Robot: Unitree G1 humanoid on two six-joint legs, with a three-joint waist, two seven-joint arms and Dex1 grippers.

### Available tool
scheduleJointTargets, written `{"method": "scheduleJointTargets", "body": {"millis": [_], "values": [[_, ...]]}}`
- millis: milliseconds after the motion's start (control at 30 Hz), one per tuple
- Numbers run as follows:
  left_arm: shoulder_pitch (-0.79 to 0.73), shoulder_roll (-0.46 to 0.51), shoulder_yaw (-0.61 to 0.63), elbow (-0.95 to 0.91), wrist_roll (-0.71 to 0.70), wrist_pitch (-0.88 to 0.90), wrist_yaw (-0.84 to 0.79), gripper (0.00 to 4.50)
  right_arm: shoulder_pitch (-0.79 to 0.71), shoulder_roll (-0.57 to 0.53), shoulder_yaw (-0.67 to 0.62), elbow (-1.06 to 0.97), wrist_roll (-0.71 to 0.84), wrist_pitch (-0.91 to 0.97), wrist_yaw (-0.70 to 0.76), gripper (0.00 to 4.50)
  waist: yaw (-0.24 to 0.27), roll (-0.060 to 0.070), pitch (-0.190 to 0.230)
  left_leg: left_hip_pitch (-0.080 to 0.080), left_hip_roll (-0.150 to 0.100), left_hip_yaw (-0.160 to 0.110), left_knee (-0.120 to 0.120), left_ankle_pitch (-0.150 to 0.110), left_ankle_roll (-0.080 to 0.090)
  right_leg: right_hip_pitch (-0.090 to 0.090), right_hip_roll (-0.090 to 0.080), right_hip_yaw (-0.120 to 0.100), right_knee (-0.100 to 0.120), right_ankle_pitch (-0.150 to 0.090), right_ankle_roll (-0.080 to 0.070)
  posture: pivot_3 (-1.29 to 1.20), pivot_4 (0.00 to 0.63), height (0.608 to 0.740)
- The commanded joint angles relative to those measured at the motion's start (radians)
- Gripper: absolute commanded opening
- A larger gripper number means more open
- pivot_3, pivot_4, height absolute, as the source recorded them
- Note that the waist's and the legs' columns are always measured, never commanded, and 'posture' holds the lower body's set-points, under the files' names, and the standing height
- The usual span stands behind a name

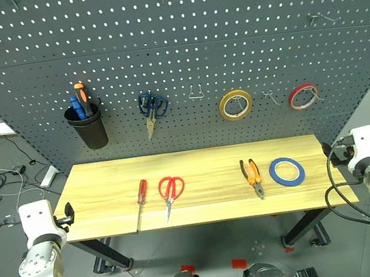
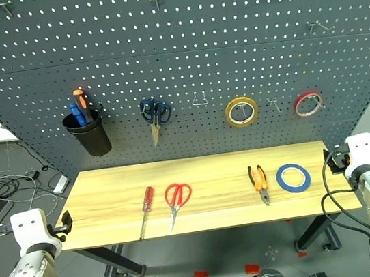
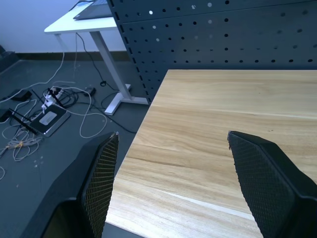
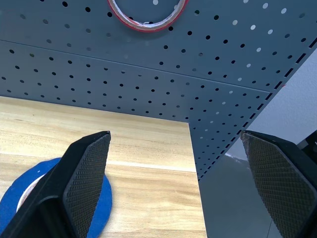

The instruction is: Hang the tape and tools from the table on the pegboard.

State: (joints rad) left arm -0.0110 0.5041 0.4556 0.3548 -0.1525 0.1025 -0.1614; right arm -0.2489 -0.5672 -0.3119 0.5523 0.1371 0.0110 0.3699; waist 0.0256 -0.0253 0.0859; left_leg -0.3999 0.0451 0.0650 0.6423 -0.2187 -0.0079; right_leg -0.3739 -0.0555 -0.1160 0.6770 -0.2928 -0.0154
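Evidently poised to start, both grippers (left gripper [image 3: 171, 191], right gripper [image 4: 178, 186]) hang spread and empty at the table [image 1: 202, 160] ends, blue tape [image 1: 287, 172] lying nearest the right, pegboard [image 1: 180, 56] hooks waiting behind.

1. Head stereo pair: looks forward and down from well back, taking in the whole table [image 1: 196, 171] and pegboard [image 1: 180, 56]; both eyes share this scene.
2. Left wrist camera: close over the table's left end, facing the pegboard.
3. Right wrist camera: close over the right end, sharing the blue tape [image 4: 29, 198] with the head views.
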Motion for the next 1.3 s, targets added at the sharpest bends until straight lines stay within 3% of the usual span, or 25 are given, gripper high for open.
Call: {"method": "scheduleJointTargets", "body": {"millis": [33,300,433,700,833,933,1133,1300], "values": [[-0.011,0.025,-0.009,-0.027,0.012,-0.013,-0.008,3.71,-0.008,-0.01,-0.011,-0.024,0.006,-0.021,-0.005,4.5,0.0,0.0,0.0,0.0,0.0,0.0,0.0,0.0,0.0,0.0,0.0,0.0,0.0,0.0,0.0,0.07,0.038,0.74],[0.011,0.032,-0.029,-0.052,0.047,-0.044,-0.011,3.71,0.022,-0.007,0.019,-0.06,-0.002,-0.018,0.028,4.5,0.0,0.0,0.0,0.0,0.0,0.0,-0.001,0.0,0.0,-0.001,0.0,0.0,0.0,-0.001,-0.001,0.07,0.042,0.74],[0.054,0.014,-0.045,-0.162,0.016,-0.054,-0.082,3.71,0.077,-0.005,0.045,-0.16,0.023,0.029,0.089,4.5,0.0,0.001,0.005,0.0,0.0,0.002,-0.003,0.0,0.0,-0.002,0.0,0.001,-0.001,-0.001,-0.002,0.06,0.081,0.74],[0.04,-0.005,-0.238,-0.368,0.064,0.047,-0.17,3.71,0.188,-0.023,0.182,-0.47,0.019,0.251,0.216,4.5,0.0,0.011,0.048,0.001,0.001,0.003,-0.003,-0.001,-0.001,-0.002,0.0,0.004,-0.001,-0.002,-0.002,0.01,0.168,0.74],[-0.006,0.021,-0.365,-0.44,0.124,0.132,-0.225,3.71,0.182,-0.05,0.249,-0.551,-0.023,0.315,0.248,4.5,0.0,0.009,0.081,-0.001,0.001,0.007,-0.005,0.0,0.0,-0.007,0.001,0.009,0.001,-0.002,-0.001,-0.01,0.209,0.74],[-0.031,0.039,-0.411,-0.466,0.124,0.16,-0.28,3.71,0.169,-0.071,0.283,-0.568,-0.039,0.325,0.27,4.5,-0.002,0.0,0.099,-0.002,0.001,0.016,-0.011,0.0,0.0,-0.014,0.001,0.016,0.001,-0.002,0.0,-0.03,0.236,0.74],[-0.16,0.102,-0.578,-0.524,0.028,0.185,-0.61,3.71,0.009,-0.126,0.381,-0.381,-0.116,0.251,0.365,4.5,-0.009,-0.004,0.164,-0.002,0.001,0.021,-0.014,-0.001,0.0,-0.017,0.001,0.021,-0.001,-0.003,0.001,-0.04,0.302,0.74],[-0.255,0.098,-0.713,-0.519,0.045,0.121,-0.763,3.71,-0.168,-0.125,0.458,-0.116,-0.191,0.202,0.417,4.5,-0.01,-0.003,0.199,-0.002,0.001,0.023,-0.014,-0.001,0.0,-0.017,0.001,0.022,-0.002,-0.003,0.002,-0.05,0.336,0.74]]}}
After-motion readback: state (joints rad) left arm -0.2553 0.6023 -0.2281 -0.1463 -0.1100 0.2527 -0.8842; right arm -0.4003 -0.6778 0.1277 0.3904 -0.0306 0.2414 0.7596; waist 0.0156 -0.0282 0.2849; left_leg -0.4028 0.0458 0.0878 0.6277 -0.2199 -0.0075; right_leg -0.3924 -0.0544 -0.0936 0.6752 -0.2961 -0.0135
